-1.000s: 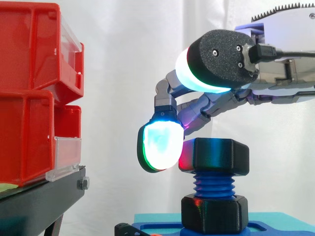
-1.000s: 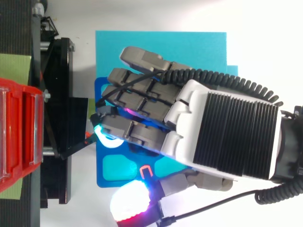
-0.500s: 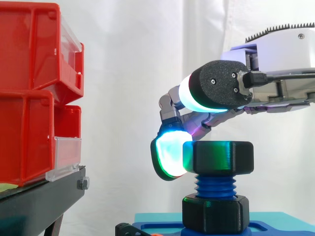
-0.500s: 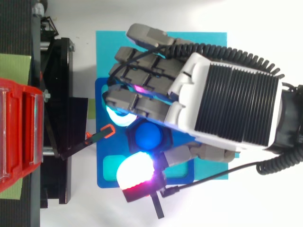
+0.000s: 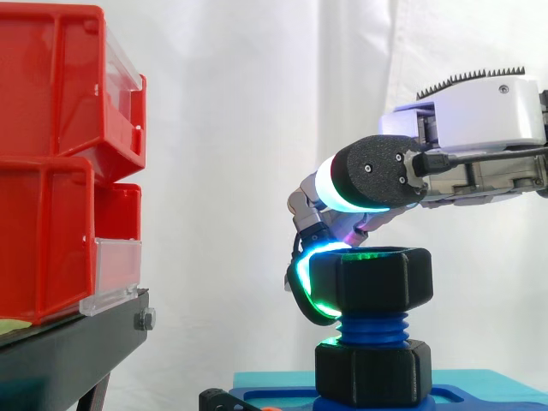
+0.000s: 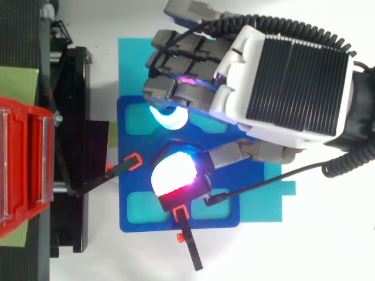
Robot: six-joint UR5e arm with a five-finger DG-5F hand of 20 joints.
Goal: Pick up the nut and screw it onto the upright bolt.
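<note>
The hand (image 5: pixel 475 116) is curled near the black nut (image 5: pixel 381 278), not pinching it between glowing pads (image 5: pixel 300 284) (the thumb pad is above it). The nut sits on the upright blue bolt (image 5: pixel 373 328).

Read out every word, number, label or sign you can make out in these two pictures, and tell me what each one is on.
None: no word, number, label or sign can be read in either view.
On the red bins: nothing readable, their fronts are plain.
On the nut and the bolt: no markings show.
On the hand: no readable print on its casing.
</note>
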